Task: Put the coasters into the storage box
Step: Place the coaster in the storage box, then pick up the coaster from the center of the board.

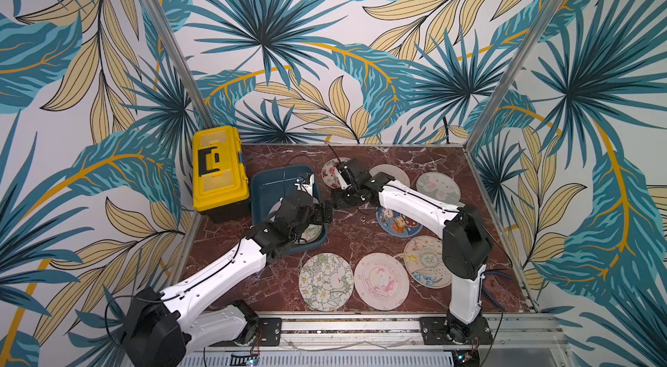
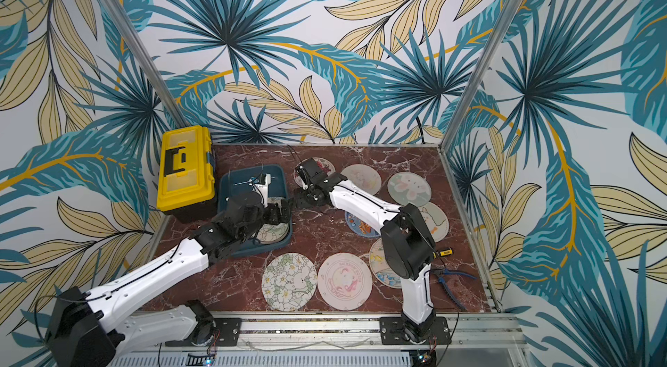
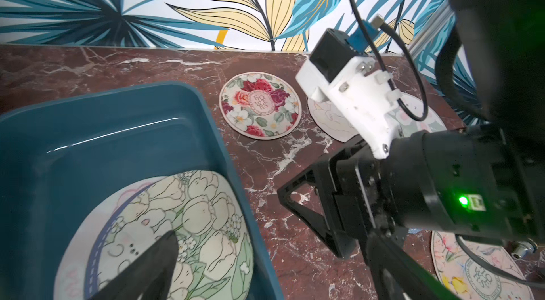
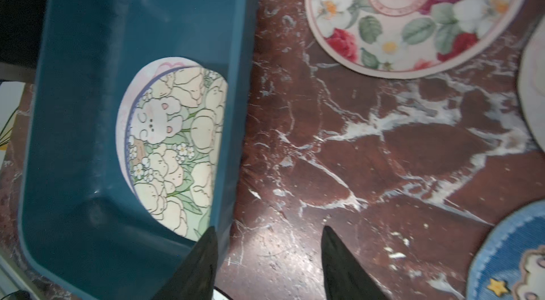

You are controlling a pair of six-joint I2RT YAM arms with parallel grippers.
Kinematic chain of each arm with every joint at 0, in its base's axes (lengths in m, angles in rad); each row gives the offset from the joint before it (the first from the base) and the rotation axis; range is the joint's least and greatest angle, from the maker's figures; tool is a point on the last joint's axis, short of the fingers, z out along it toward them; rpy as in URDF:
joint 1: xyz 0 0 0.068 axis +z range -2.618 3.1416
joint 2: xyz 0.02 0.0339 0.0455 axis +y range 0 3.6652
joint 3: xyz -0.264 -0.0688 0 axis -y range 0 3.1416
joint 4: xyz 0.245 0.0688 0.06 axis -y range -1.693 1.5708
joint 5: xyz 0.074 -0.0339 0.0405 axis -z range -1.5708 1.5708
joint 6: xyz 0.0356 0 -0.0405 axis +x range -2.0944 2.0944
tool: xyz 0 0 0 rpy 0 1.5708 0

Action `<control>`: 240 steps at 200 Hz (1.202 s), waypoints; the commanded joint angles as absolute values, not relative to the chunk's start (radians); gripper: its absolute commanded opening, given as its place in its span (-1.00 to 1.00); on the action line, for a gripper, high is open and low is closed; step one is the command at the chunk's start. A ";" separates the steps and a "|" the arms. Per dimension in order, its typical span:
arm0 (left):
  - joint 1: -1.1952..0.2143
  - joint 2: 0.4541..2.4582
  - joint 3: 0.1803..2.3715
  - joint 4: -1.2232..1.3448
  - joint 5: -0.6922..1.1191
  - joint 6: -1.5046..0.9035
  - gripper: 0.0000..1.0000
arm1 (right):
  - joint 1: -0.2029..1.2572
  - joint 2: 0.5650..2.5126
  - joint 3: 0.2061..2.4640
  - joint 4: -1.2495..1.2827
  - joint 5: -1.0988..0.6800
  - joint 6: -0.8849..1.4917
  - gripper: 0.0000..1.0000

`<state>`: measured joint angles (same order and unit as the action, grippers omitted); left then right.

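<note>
Two thin, round coasters (image 4: 177, 148), a tulip-and-bunny print lying over a pink-edged one (image 4: 121, 136), rest inside the glossy teal plastic storage box (image 4: 73, 107). The others lie flat across the red-brown marbled table (image 1: 346, 239) beside it, among them a rose-patterned disc (image 3: 261, 104) lettered "FLOWERS". The left gripper (image 1: 319, 217) hangs over the box with jaws spread wide and empty, and the right gripper (image 4: 267, 229) hovers above bare tabletop just beside the box wall, fingers partway apart, gripping nothing.
</note>
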<state>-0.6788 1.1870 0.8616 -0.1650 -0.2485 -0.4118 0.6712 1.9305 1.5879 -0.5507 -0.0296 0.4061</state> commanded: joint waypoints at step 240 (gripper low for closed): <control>-0.831 2.038 1.540 -0.292 0.112 -0.317 1.00 | 0.211 1.719 1.180 -0.529 0.032 0.396 0.31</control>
